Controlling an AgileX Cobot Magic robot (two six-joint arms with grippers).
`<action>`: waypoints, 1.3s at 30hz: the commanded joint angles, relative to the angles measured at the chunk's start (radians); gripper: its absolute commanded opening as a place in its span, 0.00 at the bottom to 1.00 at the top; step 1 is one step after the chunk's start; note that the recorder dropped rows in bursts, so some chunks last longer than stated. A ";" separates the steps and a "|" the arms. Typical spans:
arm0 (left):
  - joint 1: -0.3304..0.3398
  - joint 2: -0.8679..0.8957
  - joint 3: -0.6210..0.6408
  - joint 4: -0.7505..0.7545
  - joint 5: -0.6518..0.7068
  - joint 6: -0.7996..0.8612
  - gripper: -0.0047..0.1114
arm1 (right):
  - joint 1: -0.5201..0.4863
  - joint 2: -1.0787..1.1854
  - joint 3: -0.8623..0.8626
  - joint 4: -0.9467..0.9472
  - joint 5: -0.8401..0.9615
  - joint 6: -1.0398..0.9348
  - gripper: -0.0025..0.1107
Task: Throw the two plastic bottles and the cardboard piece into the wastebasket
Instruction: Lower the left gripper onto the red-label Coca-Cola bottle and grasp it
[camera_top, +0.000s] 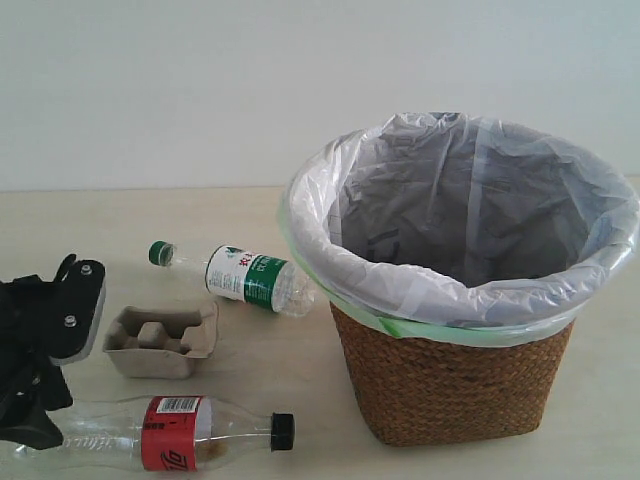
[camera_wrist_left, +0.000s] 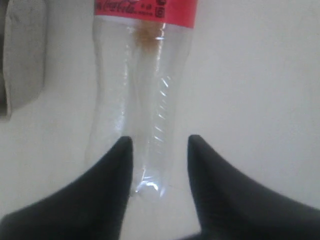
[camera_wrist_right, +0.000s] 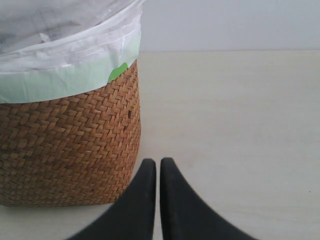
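The larger clear bottle with black cap and red label (camera_top: 175, 432) lies on its side at the table's front left. My left gripper (camera_wrist_left: 160, 145) is open over its base end (camera_wrist_left: 142, 90), one finger on each side, not closed on it. In the exterior view the left gripper (camera_top: 38, 415) sits at the far left edge. The green-capped bottle (camera_top: 245, 277) lies further back, its base near the wastebasket (camera_top: 450, 390). The cardboard piece (camera_top: 160, 340) rests between the two bottles. My right gripper (camera_wrist_right: 158, 165) is shut and empty, held well above the table, with the wastebasket ahead and to its left.
The basket's white liner with its green edge (camera_top: 400, 290) folds over the rim. The cardboard piece's edge (camera_wrist_left: 25, 55) shows close beside the red-label bottle. A pale wall rises behind the beige table (camera_top: 600, 400).
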 joint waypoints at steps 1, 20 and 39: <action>-0.013 0.021 -0.001 0.019 -0.046 -0.095 0.54 | -0.005 -0.004 -0.001 -0.005 -0.005 -0.004 0.02; -0.050 0.068 0.079 0.158 -0.273 -0.149 0.58 | -0.005 -0.004 -0.001 -0.005 -0.005 -0.004 0.02; -0.050 0.192 0.079 0.101 -0.267 -0.155 0.58 | -0.005 -0.004 -0.001 -0.005 -0.005 -0.004 0.02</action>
